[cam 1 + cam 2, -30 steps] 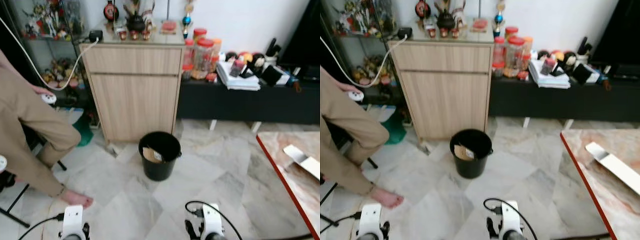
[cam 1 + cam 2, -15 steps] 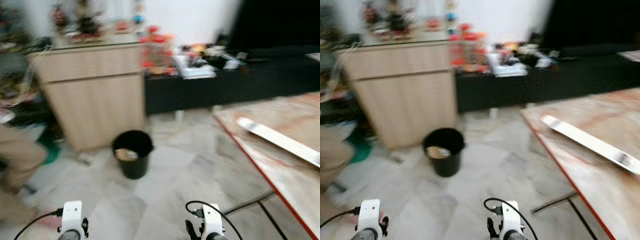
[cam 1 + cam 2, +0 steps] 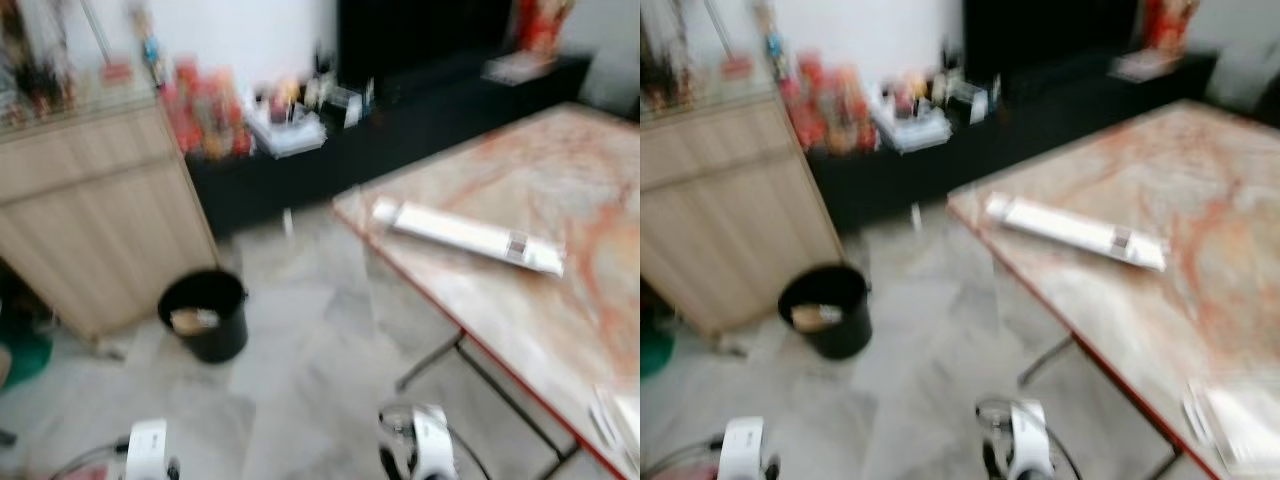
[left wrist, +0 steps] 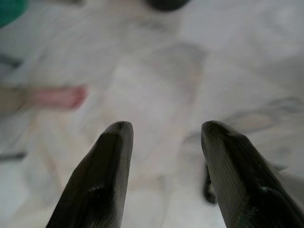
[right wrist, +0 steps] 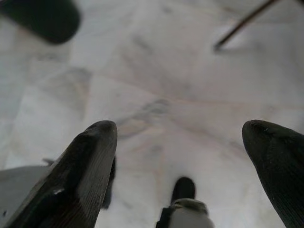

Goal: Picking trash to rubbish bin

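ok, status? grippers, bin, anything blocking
Left gripper and right gripper open, empty, over bare floor. Bin by the cabinet, trash inside. Long white box on table. Path open.

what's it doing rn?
Nothing is in hand. Both arms hang low over the marble floor, left claw and right claw open and empty. The head views are blurred. The black bin, with something pale inside, stands beside the wooden cabinet. A long white box lies on the marble-topped table.
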Motion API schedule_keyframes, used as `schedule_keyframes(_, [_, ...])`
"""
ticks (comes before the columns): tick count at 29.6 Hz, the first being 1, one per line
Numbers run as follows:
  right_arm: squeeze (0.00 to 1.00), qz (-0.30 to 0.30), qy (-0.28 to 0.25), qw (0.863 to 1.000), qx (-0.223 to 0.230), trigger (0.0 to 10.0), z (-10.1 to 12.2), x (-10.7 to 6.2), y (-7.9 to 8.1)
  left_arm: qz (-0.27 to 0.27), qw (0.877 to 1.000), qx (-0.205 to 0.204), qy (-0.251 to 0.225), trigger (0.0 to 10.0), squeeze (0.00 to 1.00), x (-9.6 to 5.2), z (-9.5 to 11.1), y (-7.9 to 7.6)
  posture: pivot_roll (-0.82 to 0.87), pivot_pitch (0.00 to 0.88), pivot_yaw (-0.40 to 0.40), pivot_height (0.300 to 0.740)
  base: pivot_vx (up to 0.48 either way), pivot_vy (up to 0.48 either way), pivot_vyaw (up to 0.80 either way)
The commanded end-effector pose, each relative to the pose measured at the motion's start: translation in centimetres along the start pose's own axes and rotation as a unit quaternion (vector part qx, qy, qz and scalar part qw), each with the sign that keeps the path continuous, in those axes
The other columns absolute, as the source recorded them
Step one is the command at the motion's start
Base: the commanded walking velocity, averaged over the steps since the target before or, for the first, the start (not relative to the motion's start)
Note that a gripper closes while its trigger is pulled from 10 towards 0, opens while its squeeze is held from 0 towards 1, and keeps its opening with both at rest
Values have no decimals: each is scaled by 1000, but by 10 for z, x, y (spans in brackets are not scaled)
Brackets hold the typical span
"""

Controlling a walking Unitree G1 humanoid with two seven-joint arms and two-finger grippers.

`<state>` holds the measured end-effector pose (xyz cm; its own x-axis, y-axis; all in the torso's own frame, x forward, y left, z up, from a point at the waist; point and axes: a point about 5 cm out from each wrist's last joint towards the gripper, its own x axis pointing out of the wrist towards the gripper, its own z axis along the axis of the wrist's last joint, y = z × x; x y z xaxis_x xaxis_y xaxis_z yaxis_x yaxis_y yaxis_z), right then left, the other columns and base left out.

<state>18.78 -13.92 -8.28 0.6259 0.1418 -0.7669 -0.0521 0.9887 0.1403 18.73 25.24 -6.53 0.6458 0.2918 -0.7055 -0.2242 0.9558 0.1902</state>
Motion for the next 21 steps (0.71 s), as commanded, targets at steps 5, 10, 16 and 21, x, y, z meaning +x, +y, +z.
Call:
schedule_keyframes(5, [0,-2,3,1000,3,10000,-2,-1,-1,-6,1000,-7,-1,10000,0,0,0,-6,52,20,-27,740,0,0,-775])
schedule_keyframes(10, [0,-2,3,1000,2,10000,-2,-1,-2,-5,1000,-10,-1,10000,0,0,-1,-7,52,26,-30,740,0,0,-775])
schedule_keyframes(16, [0,-2,4,1000,0,10000,-2,-1,-2,-3,1000,-11,0,10000,0,-1,-2,-7,53,28,-34,740,0,0,-775])
schedule_keyframes(21, [0,-2,5,1000,-1,10000,-2,-1,-2,-2,1000,-18,4,10000,0,-1,-4,-7,53,29,-34,740,0,0,-775])
